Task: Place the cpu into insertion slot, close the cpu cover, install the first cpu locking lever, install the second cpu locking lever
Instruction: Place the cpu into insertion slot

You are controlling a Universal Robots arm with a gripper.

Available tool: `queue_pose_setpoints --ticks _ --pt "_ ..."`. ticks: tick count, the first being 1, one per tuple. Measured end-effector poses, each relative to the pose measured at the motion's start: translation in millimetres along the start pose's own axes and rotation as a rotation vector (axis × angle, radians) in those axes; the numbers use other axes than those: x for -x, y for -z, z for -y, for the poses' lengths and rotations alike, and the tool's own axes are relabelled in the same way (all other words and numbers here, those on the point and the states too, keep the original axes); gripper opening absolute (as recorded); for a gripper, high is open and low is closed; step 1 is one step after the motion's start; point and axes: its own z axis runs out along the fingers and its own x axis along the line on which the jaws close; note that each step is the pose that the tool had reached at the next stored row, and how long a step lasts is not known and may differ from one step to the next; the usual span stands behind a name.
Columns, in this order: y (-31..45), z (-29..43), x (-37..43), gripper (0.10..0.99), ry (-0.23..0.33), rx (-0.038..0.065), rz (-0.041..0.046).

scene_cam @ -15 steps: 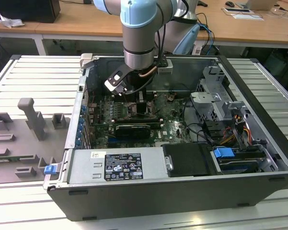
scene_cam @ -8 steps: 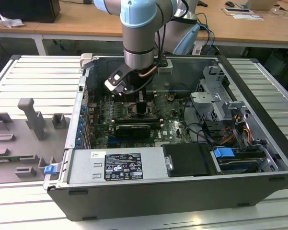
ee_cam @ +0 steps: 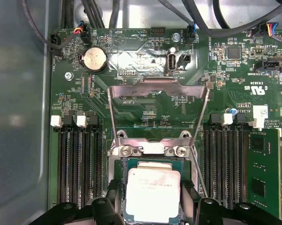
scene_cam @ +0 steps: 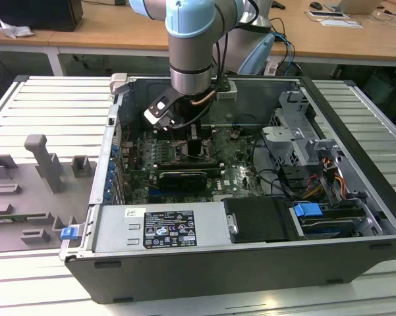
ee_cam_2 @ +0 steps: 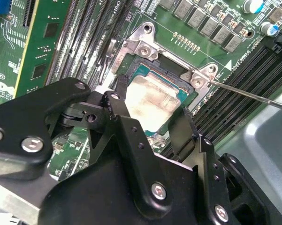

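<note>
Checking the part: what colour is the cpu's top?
Pale silver-grey; the cpu shows best in the first wrist view.

Black gripper (ee_cam_2: pixel 152 105) low over motherboard (ee_cam_2: pixel 162 28), fingers (ee_cam_2: pixel 116 105) open on either side of cpu (ee_cam_2: pixel 150 96). Cpu silver top up, lying flat in insertion slot (ee_cam_2: pixel 174 69), mid-board. Screwed metal bracket (ee_cam_2: pixel 145 47) along one edge of slot. Thin locking lever (ee_cam_2: pixel 248 95) runs from bracket corner out across black memory slots (ee_cam_2: pixel 230 101). Green memory module (ee_cam_2: pixel 42 56) seated beyond slots on opposite side.
</note>
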Motion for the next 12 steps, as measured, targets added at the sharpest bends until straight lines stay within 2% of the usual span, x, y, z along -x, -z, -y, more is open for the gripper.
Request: queue_pose_setpoints --ticks 9,10,12 --pt "2.8 -0.2 0.0 0.604 0.000 0.000 -0.0006" --pt "2.8 -0.2 0.0 0.537 0.000 0.000 -0.0006" --pt "3.5 -0.3 0.0 0.529 0.000 0.000 -0.0007"
